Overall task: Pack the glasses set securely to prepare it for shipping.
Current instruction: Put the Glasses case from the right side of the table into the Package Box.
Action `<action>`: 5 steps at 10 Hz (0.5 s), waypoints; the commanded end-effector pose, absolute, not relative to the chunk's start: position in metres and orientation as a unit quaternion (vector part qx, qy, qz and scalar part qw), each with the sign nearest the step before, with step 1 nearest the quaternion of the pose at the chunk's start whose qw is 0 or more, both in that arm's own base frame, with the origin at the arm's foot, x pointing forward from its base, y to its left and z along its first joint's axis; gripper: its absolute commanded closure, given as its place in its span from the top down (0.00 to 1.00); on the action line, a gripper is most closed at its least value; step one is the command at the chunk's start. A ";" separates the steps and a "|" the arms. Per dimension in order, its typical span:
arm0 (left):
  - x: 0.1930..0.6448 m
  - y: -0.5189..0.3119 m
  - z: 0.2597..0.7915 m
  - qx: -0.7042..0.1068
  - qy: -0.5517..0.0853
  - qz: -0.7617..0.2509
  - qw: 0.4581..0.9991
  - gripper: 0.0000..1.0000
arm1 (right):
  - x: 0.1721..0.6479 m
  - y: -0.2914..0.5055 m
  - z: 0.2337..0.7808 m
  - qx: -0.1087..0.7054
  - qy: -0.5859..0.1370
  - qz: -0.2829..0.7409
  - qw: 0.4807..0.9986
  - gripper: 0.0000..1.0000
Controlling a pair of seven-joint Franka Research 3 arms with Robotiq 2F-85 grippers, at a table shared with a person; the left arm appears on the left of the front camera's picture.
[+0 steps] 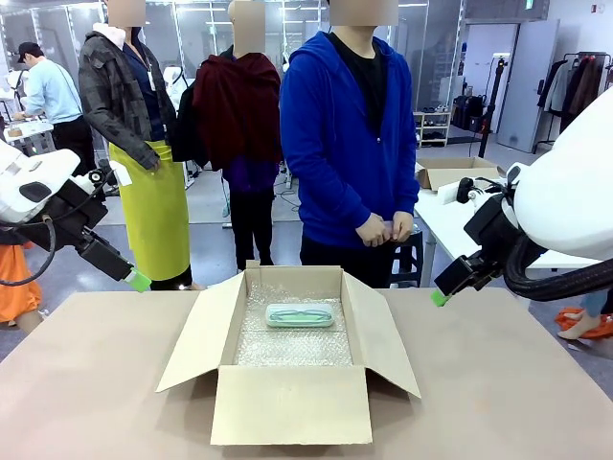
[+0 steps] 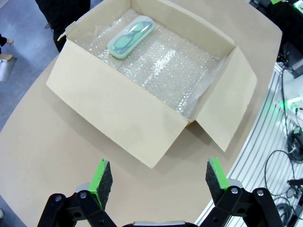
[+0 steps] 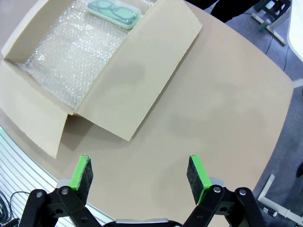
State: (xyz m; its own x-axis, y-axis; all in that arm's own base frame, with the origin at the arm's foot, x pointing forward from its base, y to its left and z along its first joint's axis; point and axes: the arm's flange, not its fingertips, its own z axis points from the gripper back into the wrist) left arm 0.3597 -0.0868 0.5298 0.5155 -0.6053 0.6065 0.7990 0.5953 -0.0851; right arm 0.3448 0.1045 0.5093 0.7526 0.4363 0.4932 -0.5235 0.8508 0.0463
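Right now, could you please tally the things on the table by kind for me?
Cardboard box: 1
Bubble-wrap sheet: 1
Mint-green glasses case: 1
Total: 3

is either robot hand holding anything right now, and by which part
Nothing is held. The left hand and right hand are open and empty; the mint-green glasses case lies in the cardboard box.

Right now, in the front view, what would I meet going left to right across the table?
Black, green-padded left gripper → left flap of the open brown cardboard box → pale mint-green oblong eyeglass case inside it → right flap → black, green-padded right gripper.
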 end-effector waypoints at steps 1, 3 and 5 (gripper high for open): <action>0.360 -0.084 0.531 -0.186 -0.269 -0.421 0.846 1.00 | 0.342 0.105 0.508 0.089 -0.245 0.256 0.931 1.00; 0.360 -0.084 0.531 -0.186 -0.269 -0.421 0.846 1.00 | 0.342 0.105 0.508 0.089 -0.245 0.256 0.931 1.00; 0.360 -0.084 0.531 -0.186 -0.269 -0.421 0.846 1.00 | 0.342 0.105 0.508 0.089 -0.245 0.256 0.931 1.00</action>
